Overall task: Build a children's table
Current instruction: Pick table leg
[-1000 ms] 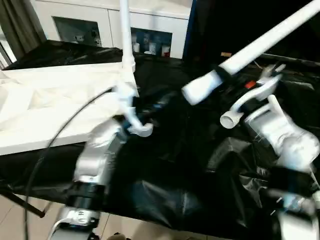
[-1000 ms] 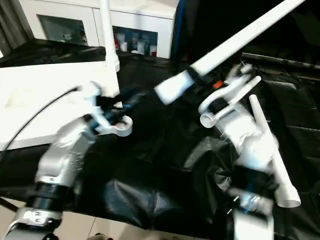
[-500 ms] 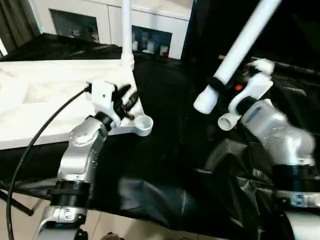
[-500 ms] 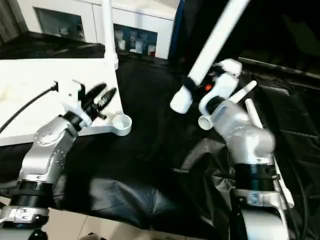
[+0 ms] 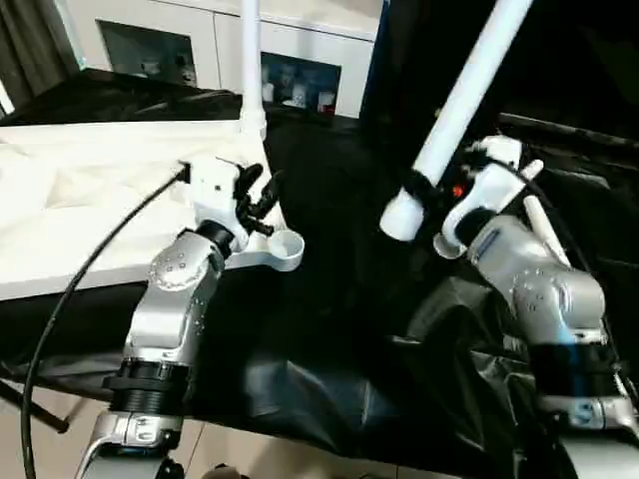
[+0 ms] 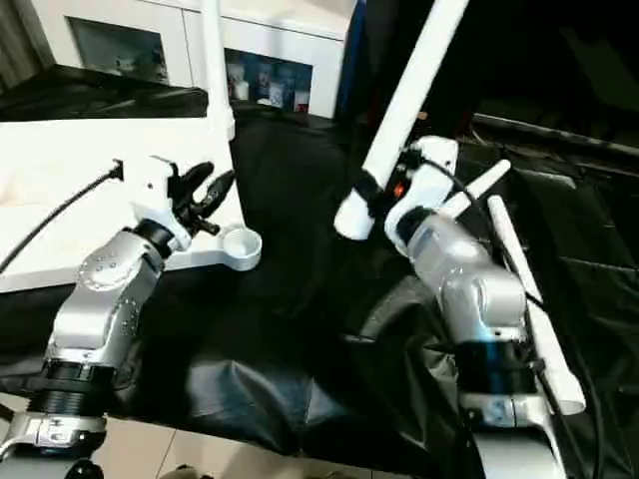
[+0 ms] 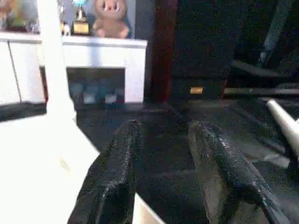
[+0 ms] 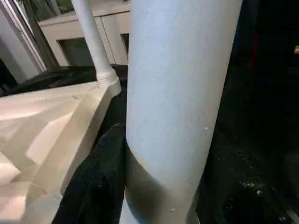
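We saw a black cloth (image 5: 339,329) covering the table, and at twelve o'clock a white cabinet (image 5: 200,40) with glass doors.

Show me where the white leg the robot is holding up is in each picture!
Left eye view: held leg, upper right, slanting up from the right gripper.
Right eye view: centre top.
Left wrist view: cannot tell.
Right wrist view: close up, middle.
Shared landmark: the upright leg already standing in the tabletop's far corner.
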